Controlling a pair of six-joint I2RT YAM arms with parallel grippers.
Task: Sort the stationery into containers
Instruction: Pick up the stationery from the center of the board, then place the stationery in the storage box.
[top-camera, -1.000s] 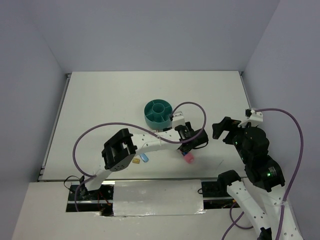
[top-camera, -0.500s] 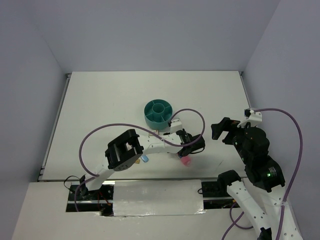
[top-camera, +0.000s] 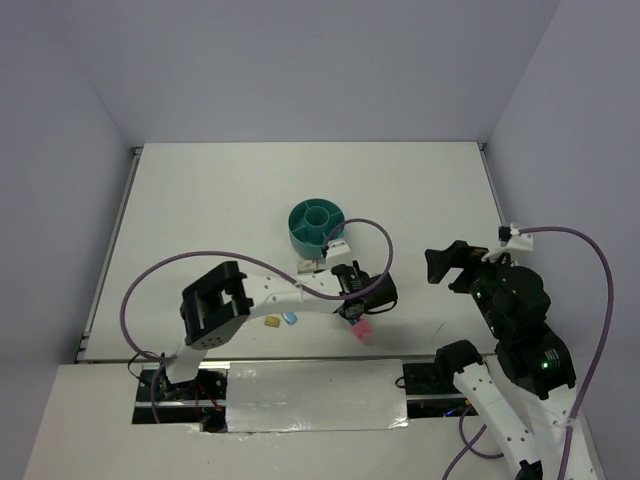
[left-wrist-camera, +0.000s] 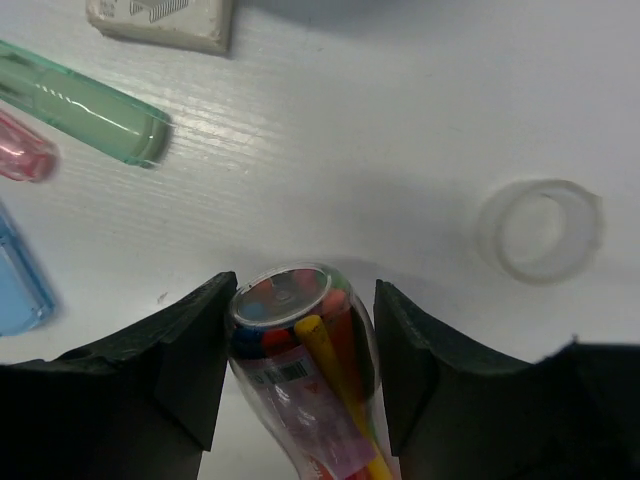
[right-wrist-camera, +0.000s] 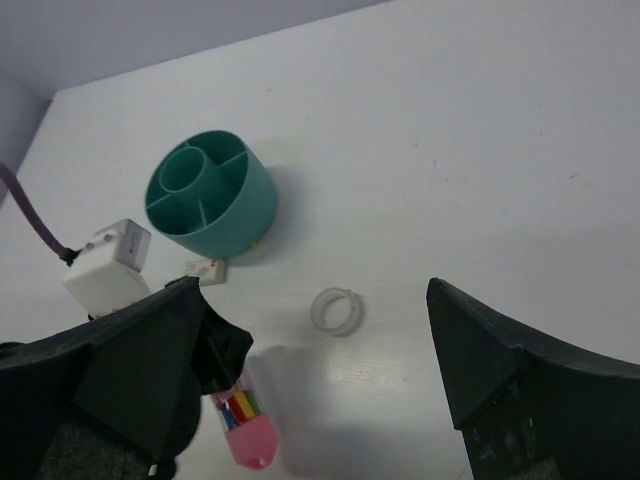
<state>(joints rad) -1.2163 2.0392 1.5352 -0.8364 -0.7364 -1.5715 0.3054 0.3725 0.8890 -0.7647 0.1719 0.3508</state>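
The teal organiser (top-camera: 316, 226) stands mid-table and also shows in the right wrist view (right-wrist-camera: 210, 190). My left gripper (top-camera: 366, 300) (left-wrist-camera: 300, 330) is shut on the pink-capped clear tube (top-camera: 362, 328) (left-wrist-camera: 295, 340) of coloured sticks, held tilted just above the table; its pink cap (right-wrist-camera: 248, 445) points toward the near edge. In the left wrist view a green capsule (left-wrist-camera: 90, 102), a pink one (left-wrist-camera: 20, 158), a blue one (left-wrist-camera: 18, 290), a white eraser (left-wrist-camera: 165, 18) and the clear tape ring (left-wrist-camera: 540, 228) lie on the table. My right gripper (top-camera: 450, 262) (right-wrist-camera: 315, 290) is open, empty and high above the table, to the right of the tape ring (right-wrist-camera: 337, 311).
A small yellow piece (top-camera: 271, 322) and a blue piece (top-camera: 290, 318) lie near the front edge under the left arm. A white eraser (top-camera: 305, 267) (right-wrist-camera: 205, 270) sits just in front of the organiser. The left arm's purple cable loops over the table's middle.
My left gripper has moved left and toward the near edge, carrying the tube with it. Its elbow has swung left. The right gripper has shifted slightly.
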